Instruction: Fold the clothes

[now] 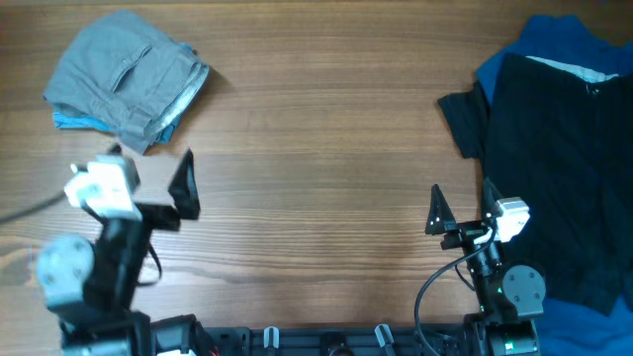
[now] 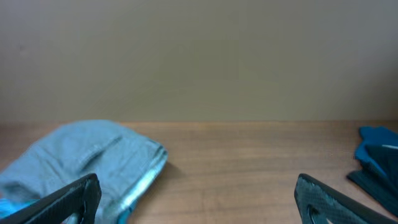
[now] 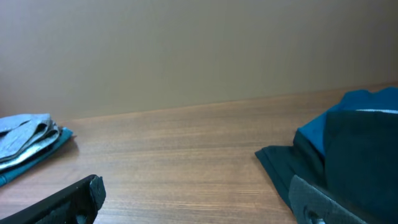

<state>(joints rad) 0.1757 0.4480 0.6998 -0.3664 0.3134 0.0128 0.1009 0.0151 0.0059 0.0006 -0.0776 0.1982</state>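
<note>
Your grey shorts (image 1: 124, 77) lie just ahead of the left gripper (image 1: 148, 163) and a little to its left, close but not touched. They sit as a compact bundle with the layers stacked at the edge nearest that gripper. Under them is a light-blue cloth (image 1: 67, 122) whose rim peeps out. To my eye that is a finished fold set aside where it clears the middle of the worktop (image 1: 316, 138), though you cannot see whether the hidden layers are neat.

Ahead of the right gripper (image 1: 462, 206) and out to its right, near it, a black garment (image 1: 564, 178) sprawls over a royal-blue garment (image 1: 554, 40). They look like a loose, unfolded heap left within that arm's reach, and they are well apart from the shorts.

Both grippers are released, jaws spread wide with nothing between them. Each arm is drawn back well above your edge of the worktop, with the wrist roughly level and the fingers pointing forward across bare wood. The left arm is moving; the right is still. If you judge the shorts need another fold, the left arm has the short reach.
</note>
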